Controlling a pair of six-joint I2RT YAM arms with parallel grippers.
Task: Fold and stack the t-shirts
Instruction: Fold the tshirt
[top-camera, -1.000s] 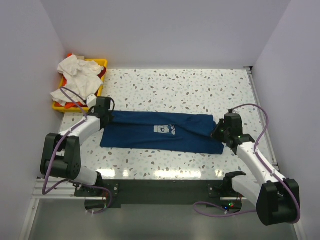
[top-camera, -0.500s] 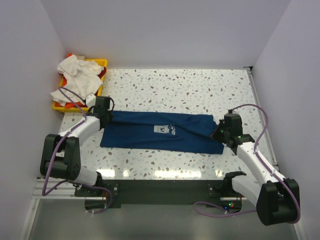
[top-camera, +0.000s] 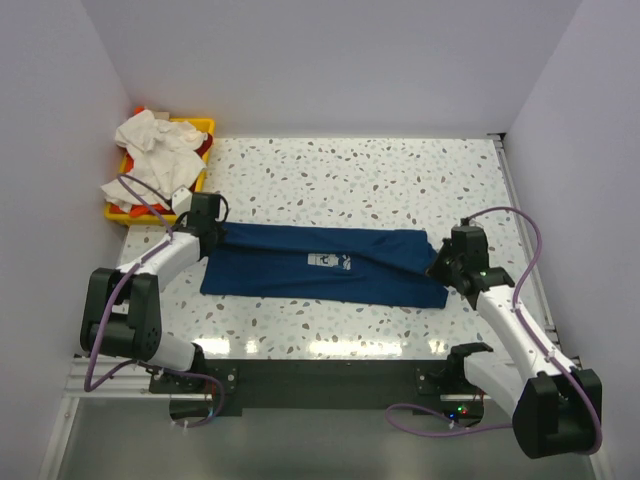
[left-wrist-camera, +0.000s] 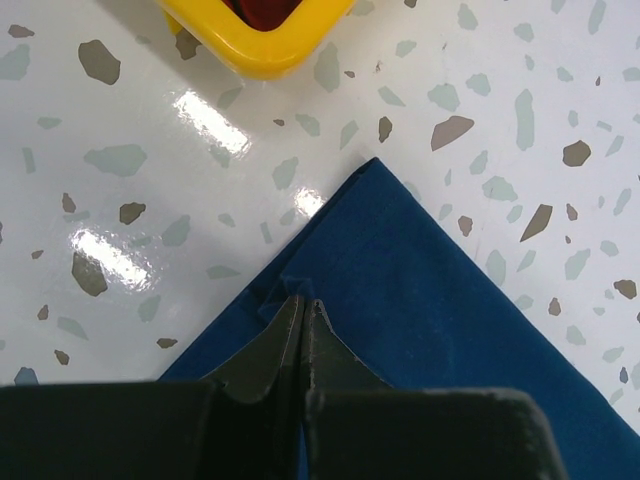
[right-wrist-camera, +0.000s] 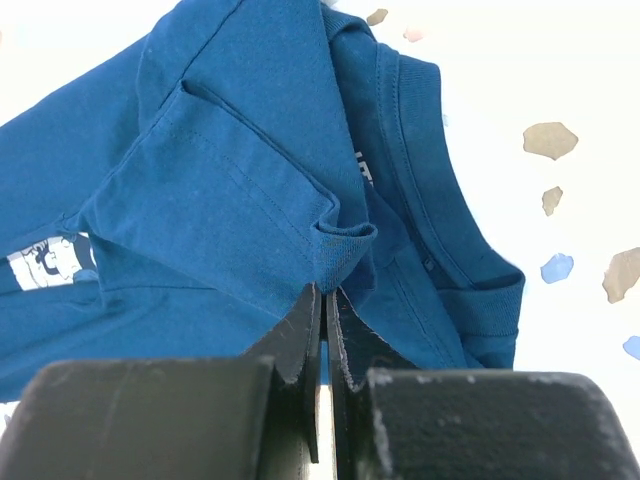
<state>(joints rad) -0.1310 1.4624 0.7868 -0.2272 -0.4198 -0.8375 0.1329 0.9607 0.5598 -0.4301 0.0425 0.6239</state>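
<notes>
A dark navy t-shirt lies folded into a long band across the table, its pale print facing up. At the band's far-left corner my left gripper is shut on a small pinch of the navy t-shirt, the tips pressed together. My right gripper is at the right end. There its tips are shut on a fold of the navy t-shirt, beside the collar. More t-shirts, white and orange-red, are heaped at the back left.
The heap sits in a yellow plastic tray against the left wall, and white cloth hangs over the tray's left side. A corner of the tray lies just beyond the left gripper. Walls stand on three sides, and a rail runs along the table's right edge.
My right gripper's jaws closed the last bit onto the shirt's fold and shifted slightly right. The left gripper stayed shut in place.
</notes>
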